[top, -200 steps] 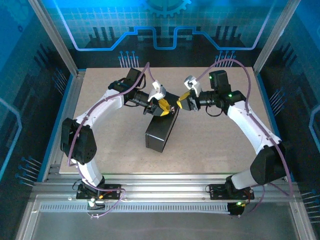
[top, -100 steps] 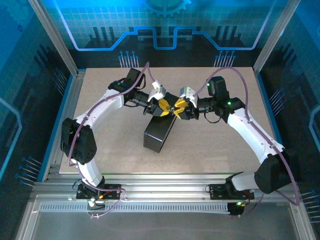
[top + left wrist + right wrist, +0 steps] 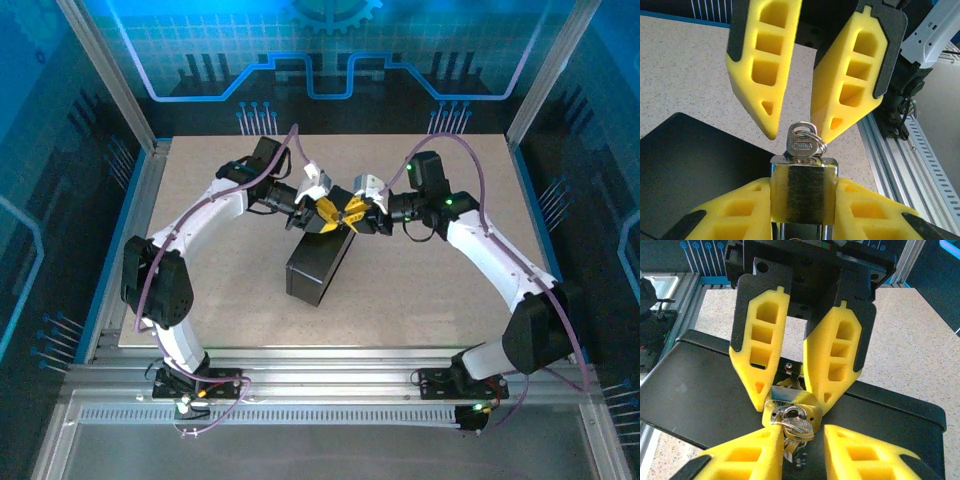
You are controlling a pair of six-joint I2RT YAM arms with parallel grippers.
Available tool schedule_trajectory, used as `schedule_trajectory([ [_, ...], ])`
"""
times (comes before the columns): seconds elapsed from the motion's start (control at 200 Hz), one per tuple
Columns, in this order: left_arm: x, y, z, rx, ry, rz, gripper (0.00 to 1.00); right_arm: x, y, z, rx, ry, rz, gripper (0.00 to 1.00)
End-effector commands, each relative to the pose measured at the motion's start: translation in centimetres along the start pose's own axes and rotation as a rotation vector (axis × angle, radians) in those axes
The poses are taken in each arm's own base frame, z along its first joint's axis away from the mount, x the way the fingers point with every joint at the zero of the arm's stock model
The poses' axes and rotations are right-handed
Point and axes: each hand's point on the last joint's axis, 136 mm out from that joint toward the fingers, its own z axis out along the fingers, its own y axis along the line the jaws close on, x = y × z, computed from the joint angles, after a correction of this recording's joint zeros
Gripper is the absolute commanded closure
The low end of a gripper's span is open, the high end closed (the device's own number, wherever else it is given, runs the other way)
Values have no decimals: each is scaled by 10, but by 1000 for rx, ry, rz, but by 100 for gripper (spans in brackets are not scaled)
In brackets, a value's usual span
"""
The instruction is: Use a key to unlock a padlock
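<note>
My left gripper is shut on the small silvery padlock, holding it up above the dark box. A silver key stamped CHINA sticks out of the padlock's keyhole with a ring through its head. My right gripper faces the left one, fingers either side of the key. Its left finger touches the key head and its right finger stands apart from it, so the jaws are open. From above, both grippers meet over the box's far end.
The dark box lies slantwise mid-table under both grippers. An aluminium rail runs along the table edge. Speckled beige tabletop surrounds the box, and blue enclosure walls stand at the sides.
My right gripper has swung left to meet the left one and brought its fingers around the key. The left arm has stayed put with the padlock.
</note>
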Motion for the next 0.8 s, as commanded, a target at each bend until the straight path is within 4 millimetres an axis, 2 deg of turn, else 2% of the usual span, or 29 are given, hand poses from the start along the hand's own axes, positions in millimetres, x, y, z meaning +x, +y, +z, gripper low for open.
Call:
schedule_trajectory([
  [0.0,-46,-24,-15,48,-107,128,98,-13,8,3,-53,-31,-32,77],
  [0.135,-45,-23,-15,47,-104,126,99,-13,12,4,-80,-30,-18,90],
  [0.29,-45,-21,-14,21,-94,142,99,-13,12,6,-99,-10,71,100],
  [0.39,-42,-13,-9,-38,-72,167,98,-14,8,12,-105,9,254,100],
  [0.495,-37,-6,-8,-66,-61,162,98,-3,7,22,-76,72,461,100],
  [0.625,-41,2,-8,-105,-68,172,98,4,15,33,-47,122,656,100],
  [0.795,-48,10,-10,-173,-73,212,98,7,11,31,47,121,929,100],
])
